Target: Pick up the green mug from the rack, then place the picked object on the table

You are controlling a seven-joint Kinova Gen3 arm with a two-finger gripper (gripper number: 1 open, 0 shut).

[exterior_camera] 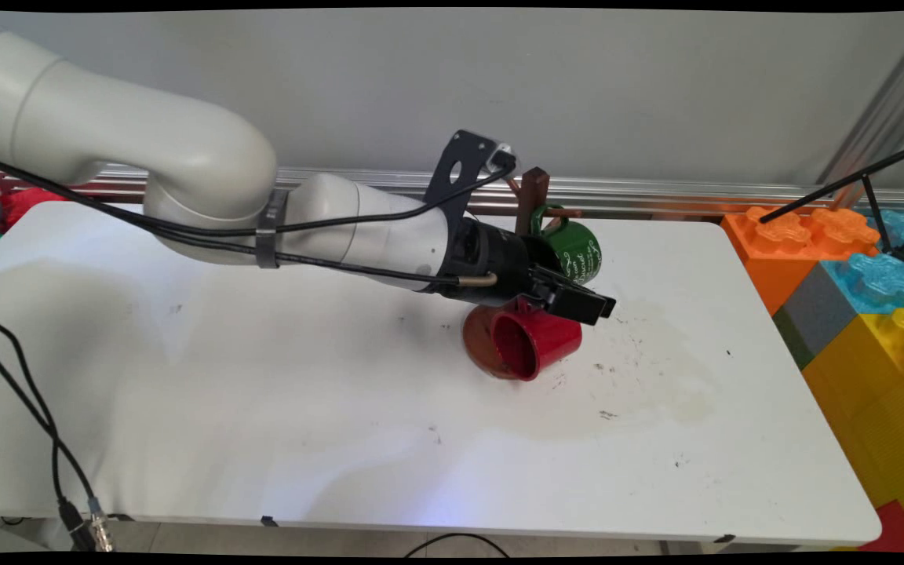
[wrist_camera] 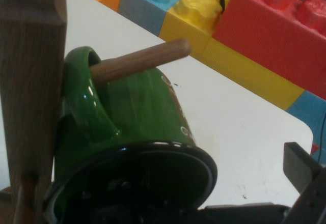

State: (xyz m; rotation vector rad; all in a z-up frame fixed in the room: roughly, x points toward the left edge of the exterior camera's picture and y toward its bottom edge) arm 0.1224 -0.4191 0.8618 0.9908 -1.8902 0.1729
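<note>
Red mug (exterior_camera: 537, 344) under the open fingers (exterior_camera: 589, 304) at frame centre; green mug (exterior_camera: 574, 249) already hangs on wooden rack (exterior_camera: 533, 198).

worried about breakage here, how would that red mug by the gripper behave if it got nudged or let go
The red mug lies tilted, mouth toward the camera, under the gripper beside the wooden rack's round base. It looks like glazed ceramic, so probably stiff, fairly heavy and chip-prone. On its rounded side it would likely roll; the glossy surface may be slippery.
</note>
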